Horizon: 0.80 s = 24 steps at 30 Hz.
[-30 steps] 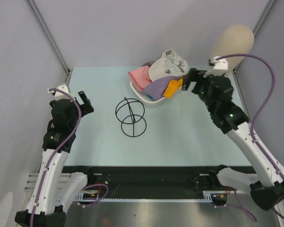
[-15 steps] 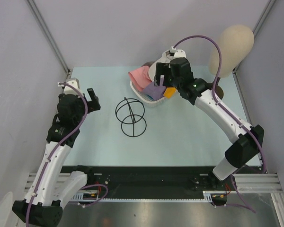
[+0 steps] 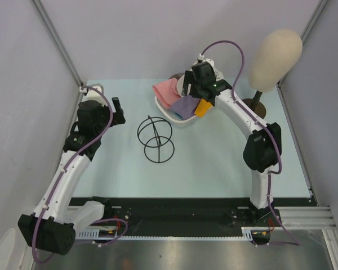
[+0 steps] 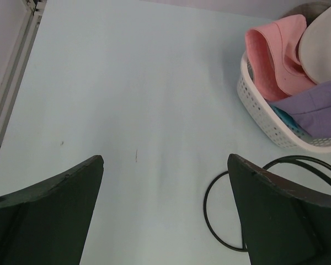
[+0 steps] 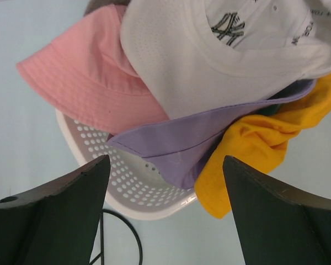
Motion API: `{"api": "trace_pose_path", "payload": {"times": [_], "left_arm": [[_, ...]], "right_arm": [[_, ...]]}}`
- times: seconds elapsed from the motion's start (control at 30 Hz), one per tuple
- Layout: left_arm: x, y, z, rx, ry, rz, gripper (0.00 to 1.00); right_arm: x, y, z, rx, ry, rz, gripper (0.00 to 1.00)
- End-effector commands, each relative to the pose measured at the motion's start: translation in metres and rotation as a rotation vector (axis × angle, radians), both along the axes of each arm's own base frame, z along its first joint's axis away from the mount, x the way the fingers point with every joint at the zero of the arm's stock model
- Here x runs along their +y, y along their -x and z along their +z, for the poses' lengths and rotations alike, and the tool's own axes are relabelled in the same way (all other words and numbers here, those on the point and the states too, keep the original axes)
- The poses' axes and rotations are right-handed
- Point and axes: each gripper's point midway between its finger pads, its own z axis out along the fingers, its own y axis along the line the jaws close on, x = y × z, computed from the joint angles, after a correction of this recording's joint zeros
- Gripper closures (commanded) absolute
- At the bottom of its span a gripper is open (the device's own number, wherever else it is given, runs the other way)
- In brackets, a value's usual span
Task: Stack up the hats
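The hats point(image 3: 185, 105) lie heaped in the white basket point(image 3: 179, 120) at upper centre of the overhead view, none stacked yet. Our right gripper point(image 5: 165, 160), just right of the basket a second ago, has swung over the pile. Its fingers are spread above the lavender hat point(image 5: 209, 138), so we judge a first pick is near. Our left gripper point(image 4: 165, 160) hangs open over the table point(image 4: 127, 83) at left.

Partly hidden, partly cropped

From the left wrist, only a sliver of the teal hat point(image 4: 287, 117) shows under the lavender hat point(image 4: 314, 107); the white cap point(image 4: 323, 47) and basket point(image 4: 259, 96) run off the right edge. From the right wrist, the orange hat point(image 5: 254, 149) is cropped too.
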Motion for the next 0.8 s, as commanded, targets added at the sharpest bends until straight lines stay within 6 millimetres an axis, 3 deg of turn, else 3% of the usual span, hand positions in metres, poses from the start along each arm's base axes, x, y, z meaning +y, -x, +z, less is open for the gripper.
{"api": "trace_pose_path", "payload": {"times": [0.0,0.27,0.6,0.77], "left_arm": [[-0.006,-0.024,0.036,-0.093,-0.017,-0.024,0.00],[-0.013,-0.042,0.040,-0.080,-0.009,-0.035,0.00],[-0.014,-0.046,0.036,-0.065,-0.004,-0.034,0.00],[-0.013,-0.049,0.038,-0.069,-0.008,-0.029,0.00]], "right_arm": [[-0.008,-0.007,-0.013,0.058,-0.016,-0.087,0.12],[-0.018,-0.041,-0.044,0.123,-0.110,-0.167,0.12],[-0.025,-0.059,-0.049,0.148,-0.218,-0.230,0.13],[-0.017,-0.065,-0.032,0.120,-0.265,-0.200,0.23]]}}
